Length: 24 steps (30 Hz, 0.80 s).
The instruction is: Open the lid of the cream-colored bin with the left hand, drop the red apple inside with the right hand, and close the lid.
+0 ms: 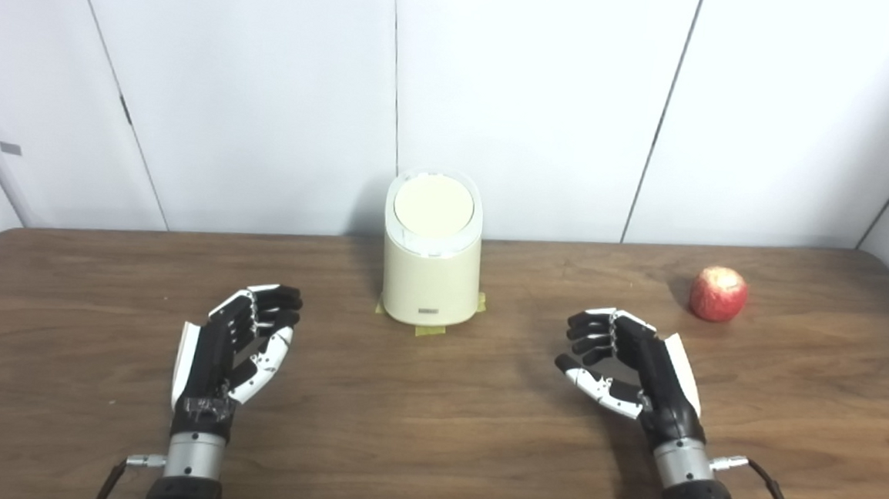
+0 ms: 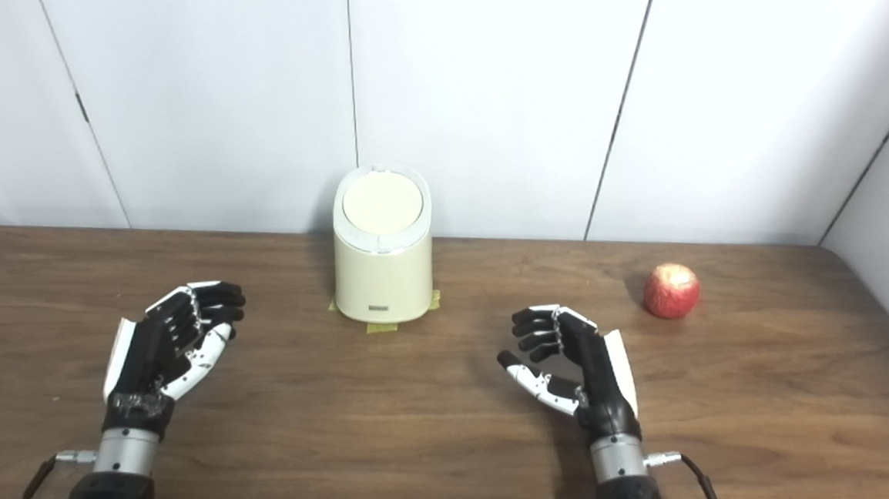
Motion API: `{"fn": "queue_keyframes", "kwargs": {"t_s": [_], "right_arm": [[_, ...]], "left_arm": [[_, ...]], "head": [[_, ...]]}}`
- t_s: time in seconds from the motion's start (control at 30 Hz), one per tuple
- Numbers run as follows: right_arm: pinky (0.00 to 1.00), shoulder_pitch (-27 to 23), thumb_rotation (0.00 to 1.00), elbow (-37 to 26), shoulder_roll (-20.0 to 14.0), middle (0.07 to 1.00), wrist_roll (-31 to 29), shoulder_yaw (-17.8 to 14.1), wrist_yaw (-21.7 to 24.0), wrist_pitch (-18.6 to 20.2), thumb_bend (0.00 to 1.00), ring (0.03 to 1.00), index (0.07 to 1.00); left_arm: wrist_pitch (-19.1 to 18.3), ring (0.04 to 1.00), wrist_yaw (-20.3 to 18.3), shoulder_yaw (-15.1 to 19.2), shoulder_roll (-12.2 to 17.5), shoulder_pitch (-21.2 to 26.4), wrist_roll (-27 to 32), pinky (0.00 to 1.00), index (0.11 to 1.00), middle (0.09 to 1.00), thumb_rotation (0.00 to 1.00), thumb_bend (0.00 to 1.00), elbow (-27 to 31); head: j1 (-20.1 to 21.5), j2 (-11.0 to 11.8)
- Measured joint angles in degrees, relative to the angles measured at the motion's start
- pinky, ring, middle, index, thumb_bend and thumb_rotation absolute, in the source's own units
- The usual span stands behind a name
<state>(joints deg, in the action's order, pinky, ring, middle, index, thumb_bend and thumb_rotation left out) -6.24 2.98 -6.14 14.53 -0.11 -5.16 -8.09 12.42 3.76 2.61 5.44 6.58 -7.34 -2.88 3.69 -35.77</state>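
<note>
Cream-colored bin (image 1: 431,260) stood upright at the back middle of the wooden surface (image 1: 433,434), its round lid (image 1: 433,205) down and tilted toward the robot. Yellow tape (image 1: 430,329) marked its base. Red apple (image 1: 718,294) sat well apart to the right. Left hand (image 1: 234,345) and right hand (image 1: 627,362) hovered low, fingers loosely curled apart, holding nothing. Apple judged firm, smooth, prone to roll: wrap around its middle. Lid looked light, rigid; likely best pressed or lifted at its front edge.
</note>
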Motion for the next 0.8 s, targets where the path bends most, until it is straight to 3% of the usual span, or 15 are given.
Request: {"fn": "queue_keyframes", "kwargs": {"t_s": [0.53,0.6,0.8], "right_arm": [[0.46,0.0,0.09,0.0,0.0,0.579,0.0,0.0,0.0,0.0,0.32,0.54,0.577],[0.47,0.0,0.09,0.0,0.1,0.584,-0.1,0.0,0.1,0.4,0.32,0.547,0.581],[0.47,0.0,0.11,0.0,-0.1,0.586,-0.1,0.0,0.1,0.7,0.3,0.545,0.584]], "left_arm": [[-0.5,0.632,-0.2,0.0,0.1,0.0,0.2,0.54,0.654,0.666,0.24,0.3,0.1],[-1.5,0.67,-0.1,0.0,0.2,-0.1,-0.6,0.57,0.683,0.701,0.3,0.33,0.6],[-10.2,0.96,-0.5,-0.2,1.6,0.3,-5.7,0.92,0.946,0.964,0.62,0.56,6.8]], "head": [[1.0,-0.2],[0.9,-0.3],[0.6,0.0]]}}
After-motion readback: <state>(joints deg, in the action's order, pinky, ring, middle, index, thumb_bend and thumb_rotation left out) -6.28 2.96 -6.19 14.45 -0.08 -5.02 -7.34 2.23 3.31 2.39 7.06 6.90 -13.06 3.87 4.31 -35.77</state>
